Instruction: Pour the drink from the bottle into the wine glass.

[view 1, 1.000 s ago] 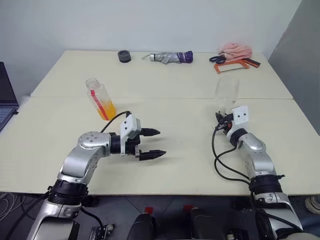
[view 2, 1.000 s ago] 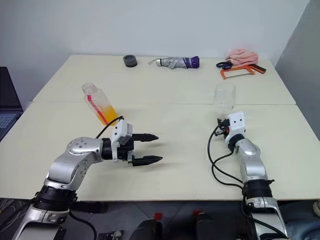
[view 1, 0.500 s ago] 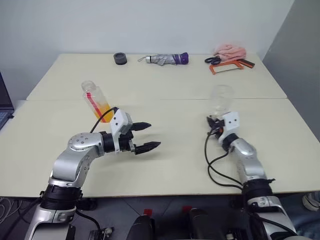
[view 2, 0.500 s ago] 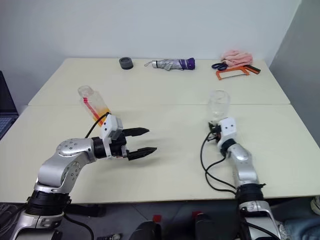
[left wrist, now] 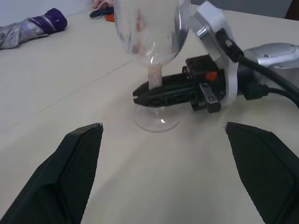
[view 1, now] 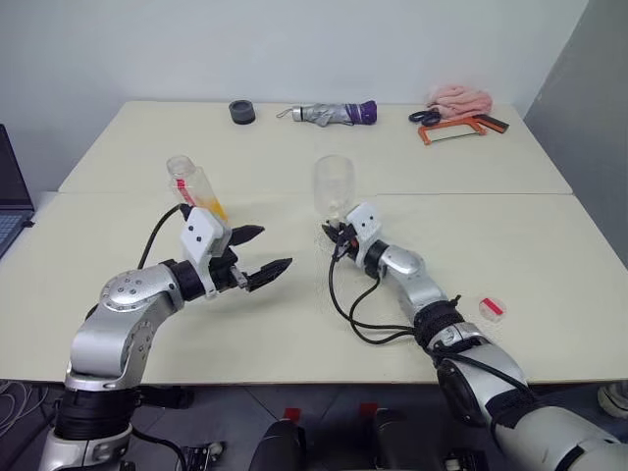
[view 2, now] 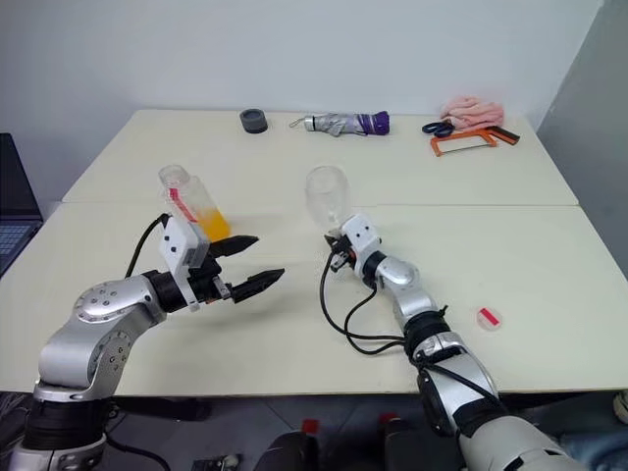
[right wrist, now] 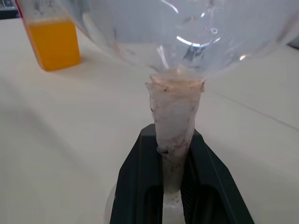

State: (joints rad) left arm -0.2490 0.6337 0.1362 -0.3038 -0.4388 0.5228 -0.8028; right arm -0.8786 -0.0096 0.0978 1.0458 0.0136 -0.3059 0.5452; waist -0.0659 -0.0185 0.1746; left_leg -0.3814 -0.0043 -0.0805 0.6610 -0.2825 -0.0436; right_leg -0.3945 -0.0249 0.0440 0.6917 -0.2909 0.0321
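The wine glass (view 1: 334, 184) stands upright at the middle of the table, its bowl clear. My right gripper (view 1: 333, 234) is shut on the glass's stem (right wrist: 175, 116), which is wrapped in white tape, just above the foot (left wrist: 156, 122). The bottle (view 1: 192, 186) stands at the left with the orange drink (right wrist: 53, 42) in its lower part and no cap on its neck. My left gripper (view 1: 269, 249) hangs open just in front of the bottle, pointing toward the glass, with nothing between its fingers.
A white-and-red cap (view 1: 493, 308) lies at the front right of the table. Along the far edge lie a dark round object (view 1: 241, 111), a folded umbrella (view 1: 329, 114), a pink cloth (view 1: 461, 98), scissors and an orange hacksaw (view 1: 453, 129). A laptop (view 1: 10, 196) sits at the far left.
My right gripper has carried the wine glass leftward from the right side to the table's middle. The left gripper has drawn back toward the bottle and swung to point more toward the glass.
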